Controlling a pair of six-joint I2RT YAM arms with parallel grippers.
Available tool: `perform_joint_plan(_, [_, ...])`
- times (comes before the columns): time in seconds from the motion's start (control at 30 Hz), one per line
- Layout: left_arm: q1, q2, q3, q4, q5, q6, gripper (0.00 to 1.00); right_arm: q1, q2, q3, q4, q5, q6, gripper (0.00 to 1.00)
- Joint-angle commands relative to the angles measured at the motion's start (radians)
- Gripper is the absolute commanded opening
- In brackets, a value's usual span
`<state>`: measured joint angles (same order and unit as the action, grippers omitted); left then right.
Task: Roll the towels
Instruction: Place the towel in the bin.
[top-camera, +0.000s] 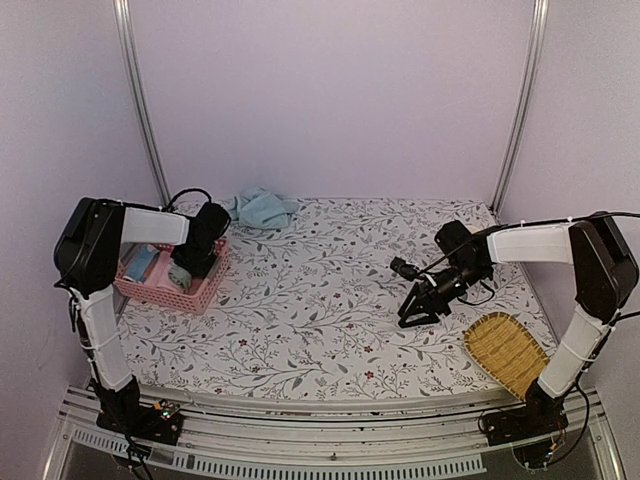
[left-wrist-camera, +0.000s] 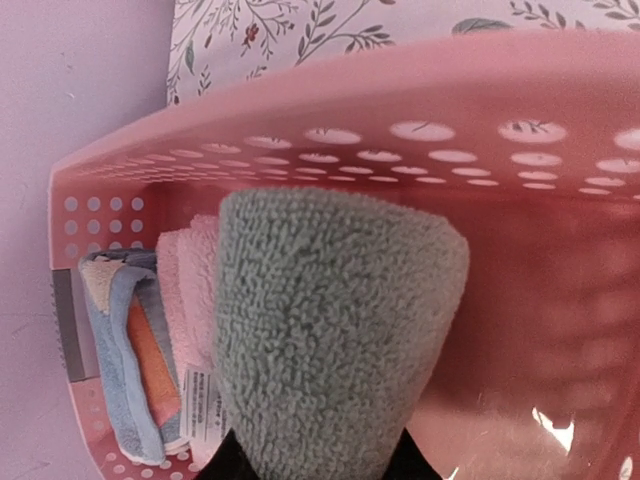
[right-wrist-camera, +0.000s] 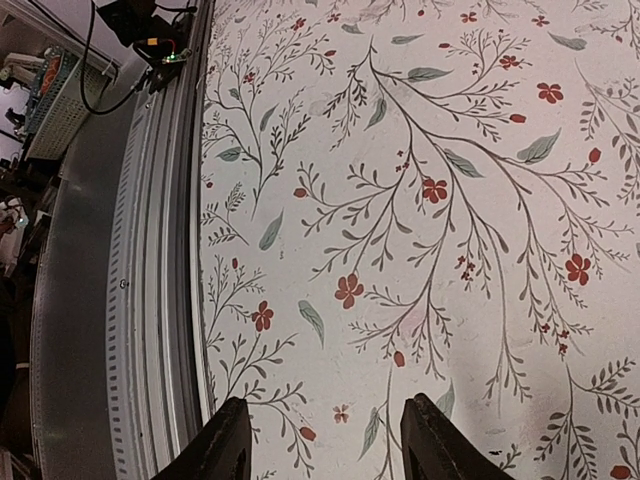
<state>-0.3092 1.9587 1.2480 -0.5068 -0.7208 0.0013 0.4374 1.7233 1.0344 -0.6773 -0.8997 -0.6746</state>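
The table (top-camera: 330, 300), under a flowered cloth, carries everything. At its left side sits the pink basket (top-camera: 200, 296), with a perforated wall. On the near right lies a woven tray (top-camera: 505, 352), with nothing on it. The light blue towel (top-camera: 260, 208) lies crumpled at the far edge of the table, just beyond the basket and apart from both arms.

The sage green towel (left-wrist-camera: 335, 340) is inside the basket as a thick roll. Beside it against the basket's end wall are other folded cloths: a pink one (left-wrist-camera: 185, 290) touching the roll, then a blue one with an orange layer (left-wrist-camera: 125, 370).

The left end effector (left-wrist-camera: 318, 463) reaches down into the basket and is grasping the sage green towel. Its two dark fingers (left-wrist-camera: 225, 465) press the roll's near end from either side.

The right end effector (right-wrist-camera: 325, 445) hangs over the bare cloth at the table's right, between the middle of the table and the woven tray. It is released, its fingers spread, with nothing between them and nothing touched.
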Motion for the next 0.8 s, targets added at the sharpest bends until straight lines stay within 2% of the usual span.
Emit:
perform_joint_plan(0.0, [0.027,0.065,0.012,0.016,0.079,-0.043,0.17,-0.002,0.014,0.021,-0.021,-0.023,-0.025,0.53])
perform_joint_plan(0.13, [0.034,0.079,0.011,0.008,0.084,-0.059,0.34,-0.003,0.018,0.019,-0.027,-0.024,-0.029,0.53])
perform_joint_plan(0.27, [0.039,0.054,0.011,-0.001,0.111,-0.074,0.46,-0.003,0.025,0.022,-0.032,-0.025,-0.032,0.54])
perform_joint_plan(0.43, [0.070,-0.016,0.006,-0.012,0.246,-0.087,0.56,-0.003,0.030,0.025,-0.035,-0.027,-0.033,0.53])
perform_joint_plan(0.77, [0.080,-0.112,0.012,-0.033,0.334,-0.071,0.71,-0.003,0.039,0.029,-0.047,-0.038,-0.039,0.53])
